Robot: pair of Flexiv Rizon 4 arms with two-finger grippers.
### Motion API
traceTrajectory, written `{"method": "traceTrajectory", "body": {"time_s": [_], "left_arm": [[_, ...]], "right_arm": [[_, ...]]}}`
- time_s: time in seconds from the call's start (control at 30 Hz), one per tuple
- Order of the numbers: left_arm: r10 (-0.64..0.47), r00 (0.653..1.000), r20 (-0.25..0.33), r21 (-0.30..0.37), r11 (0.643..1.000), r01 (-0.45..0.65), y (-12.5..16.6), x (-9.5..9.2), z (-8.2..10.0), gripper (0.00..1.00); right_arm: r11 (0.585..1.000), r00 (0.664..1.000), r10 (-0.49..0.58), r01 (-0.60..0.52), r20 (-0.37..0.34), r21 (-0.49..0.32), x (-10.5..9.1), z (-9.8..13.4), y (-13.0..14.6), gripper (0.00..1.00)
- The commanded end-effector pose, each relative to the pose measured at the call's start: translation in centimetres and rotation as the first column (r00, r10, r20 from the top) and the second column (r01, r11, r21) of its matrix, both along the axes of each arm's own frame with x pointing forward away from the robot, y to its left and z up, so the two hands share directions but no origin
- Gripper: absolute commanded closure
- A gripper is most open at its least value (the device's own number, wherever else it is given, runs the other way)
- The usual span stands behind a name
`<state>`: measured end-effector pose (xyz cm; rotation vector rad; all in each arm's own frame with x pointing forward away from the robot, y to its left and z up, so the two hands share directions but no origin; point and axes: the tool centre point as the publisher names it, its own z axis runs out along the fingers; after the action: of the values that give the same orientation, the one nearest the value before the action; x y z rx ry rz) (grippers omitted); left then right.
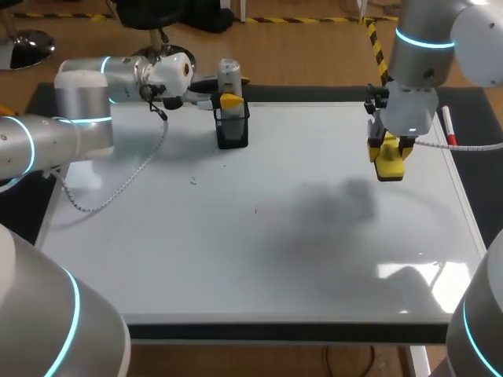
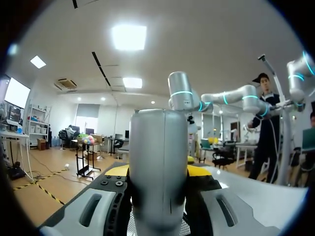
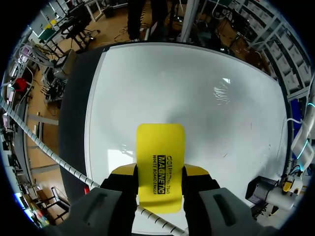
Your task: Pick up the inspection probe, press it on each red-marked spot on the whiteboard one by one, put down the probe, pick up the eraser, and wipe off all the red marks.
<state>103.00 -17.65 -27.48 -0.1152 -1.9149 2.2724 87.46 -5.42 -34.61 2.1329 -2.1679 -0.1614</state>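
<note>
The whiteboard (image 1: 299, 236) lies flat on the bench (image 1: 275, 332) and covers most of it. At about 11 o'clock on the board stands a small black holder (image 1: 233, 133), and the silver inspection probe (image 1: 228, 72) rises upright out of it. The left arm comes in level from 9 o'clock, and the left pincer (image 1: 229, 100) sits at the probe just above the holder's rim. In the left wrist view the probe (image 2: 158, 157) fills the gap of that pincer (image 2: 158, 169), with a finger pressed to each side, so it pinches the probe.

At about 2 o'clock on the board the right arm hangs down, and the right pincer (image 1: 391, 149) grips the yellow eraser (image 1: 389, 163) between its two fingers. The right wrist view shows the eraser (image 3: 160, 162) clamped on both long sides in the pincer (image 3: 160, 172), its free end pointing out over the whiteboard (image 3: 187, 88).

A red and white pen (image 1: 449, 127) lies just beside the board's 3 o'clock edge. Two small dark flecks (image 1: 192, 181) mark the board towards 10 o'clock of its centre.
</note>
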Motion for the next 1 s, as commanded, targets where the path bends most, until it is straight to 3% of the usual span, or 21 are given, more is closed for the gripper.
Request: {"method": "traceTrajectory", "body": {"time_s": [0.03,0.8,0.9,0.93,1.0], "left_arm": [[-0.019,1.0,-0.007,-0.013,1.0,0.019,-0.18,0.77,-0.84,1.0],[-0.003,1.0,-0.014,0.01,1.0,0.003,-0.08,0.87,-0.97,1.0],[-0.003,1.0,-0.01,0.012,1.0,0.003,-0.15,0.72,-0.77,0.84],[-0.003,1.0,-0.01,0.012,1.0,0.003,-0.17,0.7,-0.71,0.86],[-0.003,1.0,-0.007,0.01,1.0,0.003,-0.23,0.59,-0.56,0.81]], "right_arm": [[1.0,1.0,0.003,-0.003,0.003,-0.001,-0.06,0.1,-0.13,1.0],[1.0,1.0,0.003,-0.003,0.003,-0.001,-0.06,0.1,-0.13,1.0],[1.0,1.0,0.003,-0.003,0.003,-0.001,-0.06,0.1,-0.13,1.0],[1.0,1.0,0.003,-0.003,0.003,-0.001,-0.06,0.1,-0.13,1.0],[1.0,1.0,0.003,-0.003,0.003,-0.001,-0.06,0.1,-0.13,1.0]]}}
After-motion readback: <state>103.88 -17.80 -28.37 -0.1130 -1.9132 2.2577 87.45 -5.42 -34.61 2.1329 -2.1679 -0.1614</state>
